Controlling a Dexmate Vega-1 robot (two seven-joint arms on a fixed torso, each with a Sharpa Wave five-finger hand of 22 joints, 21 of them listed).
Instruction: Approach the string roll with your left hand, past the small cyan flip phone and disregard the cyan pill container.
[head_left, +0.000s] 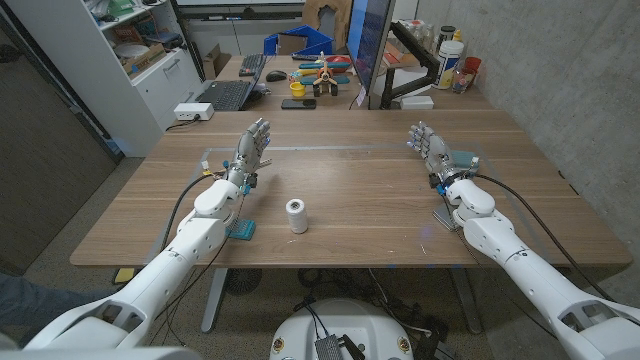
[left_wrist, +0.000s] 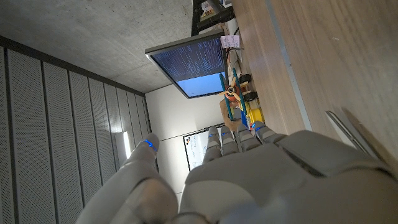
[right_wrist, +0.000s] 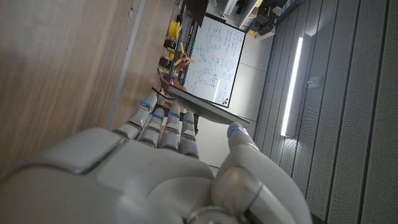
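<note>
The string roll (head_left: 297, 215) stands upright on the wooden table (head_left: 350, 190), near its front edge. The left hand (head_left: 250, 148) is up and to the left of the roll, well apart from it, fingers straight and a little spread, holding nothing. A small cyan thing (head_left: 241, 230) lies just left of the roll, partly under the left arm. The right hand (head_left: 428, 145) is far right of the roll, also spread and holding nothing. Another cyan thing (head_left: 463, 159) sits just beside that hand.
</note>
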